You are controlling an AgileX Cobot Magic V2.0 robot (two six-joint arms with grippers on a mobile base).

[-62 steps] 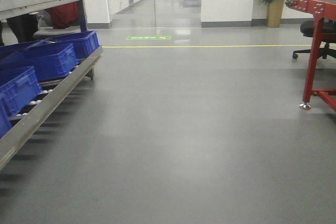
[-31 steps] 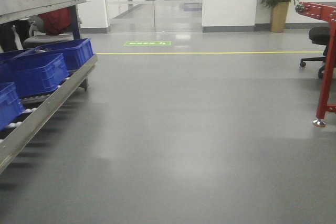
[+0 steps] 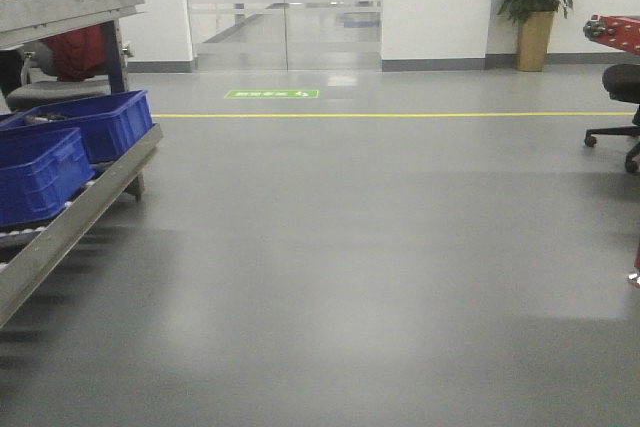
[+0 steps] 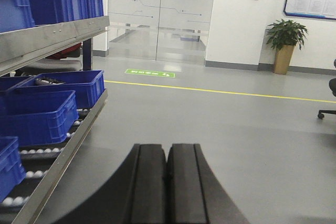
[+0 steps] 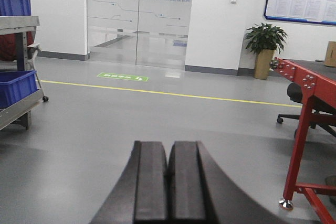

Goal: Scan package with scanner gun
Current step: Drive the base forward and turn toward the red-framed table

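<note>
My left gripper (image 4: 167, 182) has its black fingers pressed together, empty, and my right gripper (image 5: 168, 182) is the same. Blue plastic crates (image 4: 39, 116) sit on a grey metal roller rack (image 4: 52, 35) at nine o'clock. At two o'clock a tan cardboard box (image 5: 331, 53) rests on a red steel-framed table (image 5: 300, 140); I cannot tell whether it is the package.

This is looking like a warehouse: blue bins (image 3: 40, 172) are sitting on a roller rack (image 3: 80, 217) at left, a red conveyor frame (image 5: 302, 75) standing at right.
</note>
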